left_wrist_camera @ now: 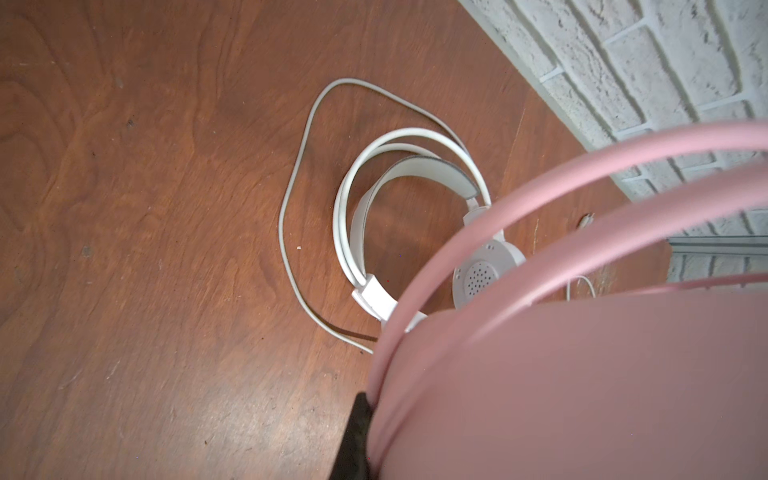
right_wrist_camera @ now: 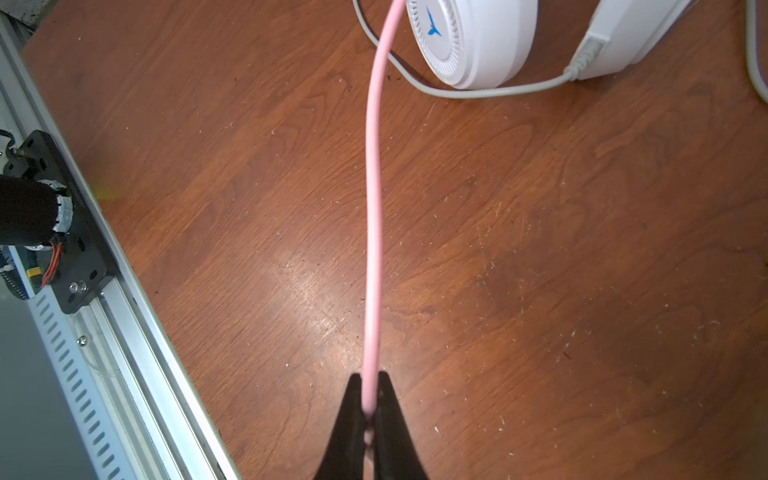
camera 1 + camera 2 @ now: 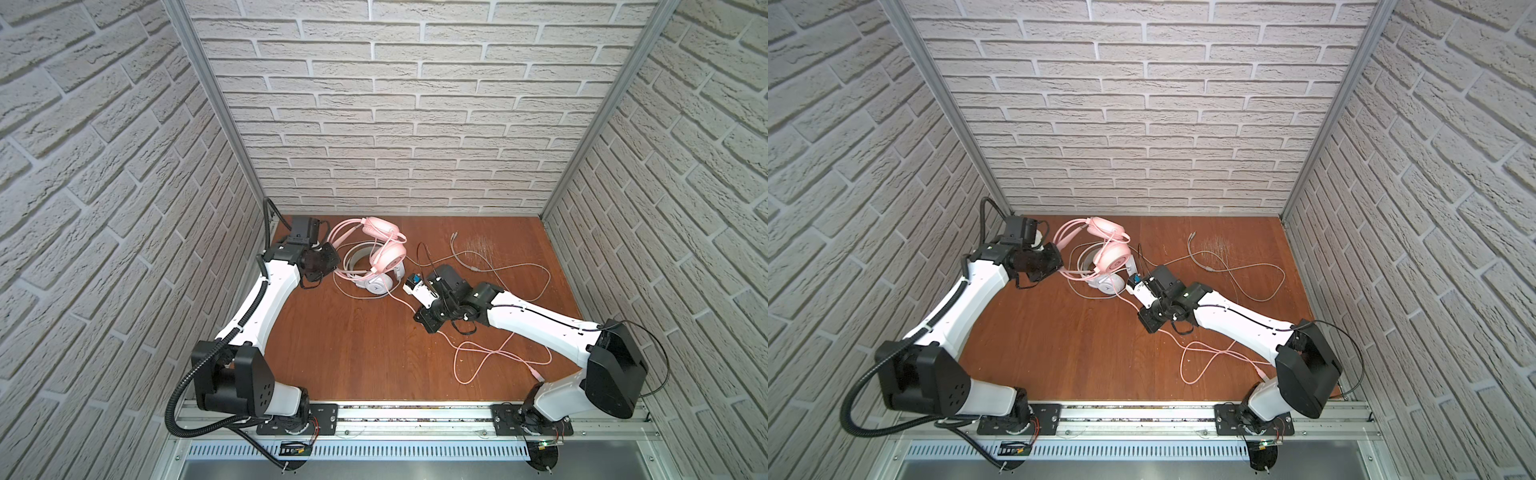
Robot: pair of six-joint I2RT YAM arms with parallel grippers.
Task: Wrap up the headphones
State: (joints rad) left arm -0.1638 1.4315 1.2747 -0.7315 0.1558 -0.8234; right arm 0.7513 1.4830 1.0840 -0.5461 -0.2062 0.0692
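One headset sits far left on the table [image 3: 332, 353], the other headset [image 3: 376, 280] held above it by the left gripper; their cords [image 3: 490, 361] trail right and toward the near edge.

Headset [image 3: 376, 266], cords [image 3: 482, 357] on wooden table [image 3: 353, 353]

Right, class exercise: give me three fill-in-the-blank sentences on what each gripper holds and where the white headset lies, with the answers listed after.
1. The right gripper is shut on the ____ cord.
2. The left gripper grips the pink headset at its ____.
3. The white headset lies on the wooden ____.

Missing words: pink; headband; table
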